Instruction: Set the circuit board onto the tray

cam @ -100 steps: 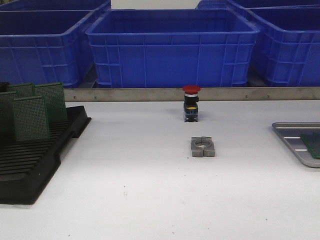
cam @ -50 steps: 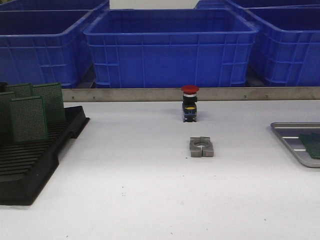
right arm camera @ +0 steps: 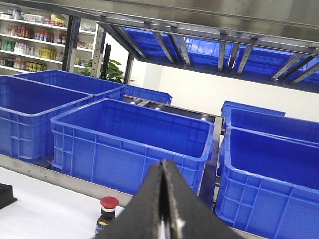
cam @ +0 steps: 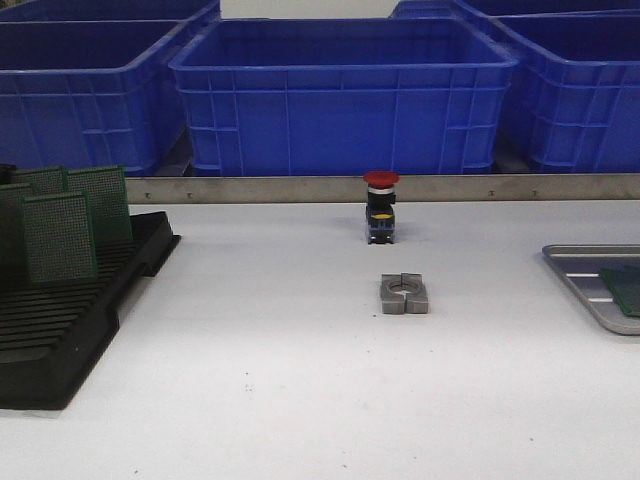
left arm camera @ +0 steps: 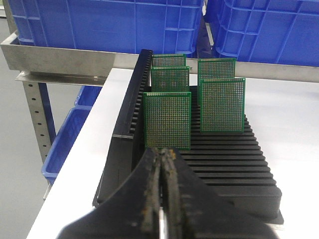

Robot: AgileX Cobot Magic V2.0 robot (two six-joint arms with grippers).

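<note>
Several green circuit boards (cam: 60, 235) stand upright in a black slotted rack (cam: 60, 330) at the table's left. In the left wrist view the nearest circuit board (left arm camera: 167, 120) stands just beyond my left gripper (left arm camera: 162, 152), which is shut and holds nothing. The silver-grey tray (cam: 578, 268) lies at the right edge of the front view, with a green board (cam: 625, 290) lying flat in it. My right gripper (right arm camera: 163, 163) is shut and empty, raised and facing the blue bins. Neither gripper shows in the front view.
Large blue plastic bins (cam: 345, 90) line the back behind a metal rail (cam: 300, 188). A red-capped push button (cam: 381, 207) stands mid-table, and a grey split metal block (cam: 404, 294) lies in front of it. The rack (left arm camera: 149, 149) sits near the table's left edge.
The front view has shifted by a few pixels. Nothing on the table has moved.
</note>
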